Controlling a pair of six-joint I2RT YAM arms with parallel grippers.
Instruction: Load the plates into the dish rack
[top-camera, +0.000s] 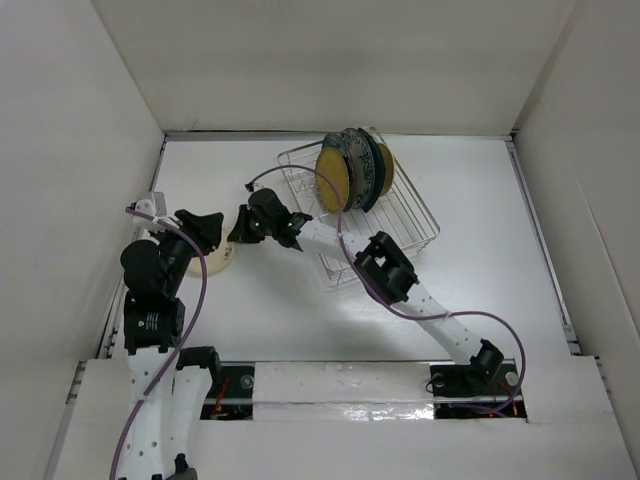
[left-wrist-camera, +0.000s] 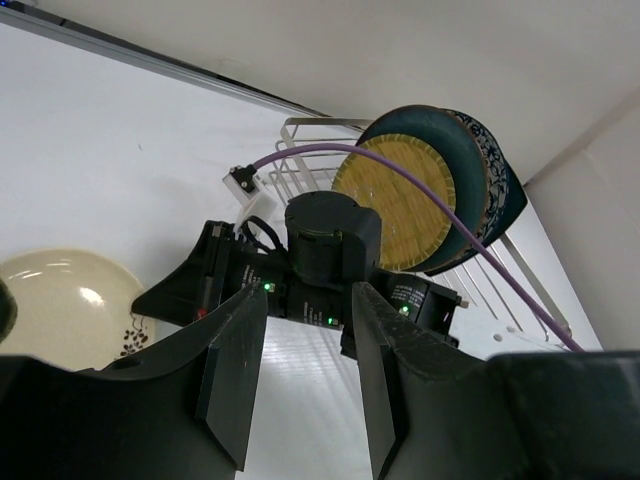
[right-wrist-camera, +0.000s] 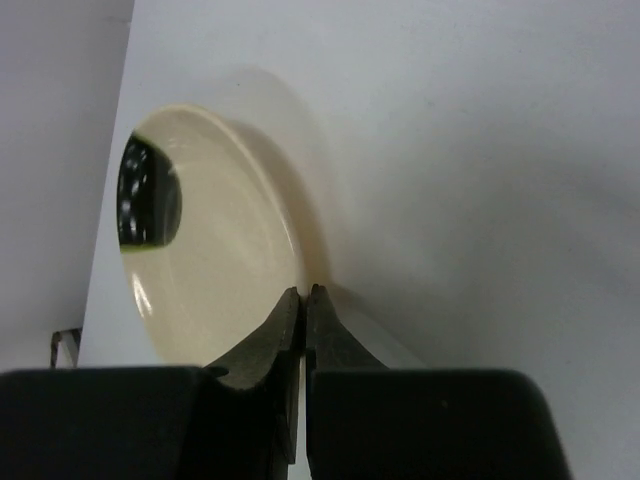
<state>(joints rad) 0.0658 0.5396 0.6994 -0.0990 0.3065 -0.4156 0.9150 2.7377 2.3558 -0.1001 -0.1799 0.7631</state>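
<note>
The small cream plate (top-camera: 217, 263) lies on the table at the left, also in the right wrist view (right-wrist-camera: 215, 245) and the left wrist view (left-wrist-camera: 60, 300). My right gripper (top-camera: 238, 232) reaches left to it, and its fingertips (right-wrist-camera: 303, 297) are pinched together on the plate's near rim. My left gripper (top-camera: 200, 228) hovers open and empty well above the plate, its jaws (left-wrist-camera: 305, 340) partly apart. The silver wire dish rack (top-camera: 420, 215) holds several upright plates: a yellow-brown woven one (top-camera: 333, 178) in front, dark teal ones (top-camera: 365, 170) behind it and a patterned-rim one (left-wrist-camera: 495, 165).
White walls close in the table on the left, back and right. The right arm's purple cable (top-camera: 300, 175) loops over the rack's left side. A small white bracket (top-camera: 150, 205) sits by the left wall.
</note>
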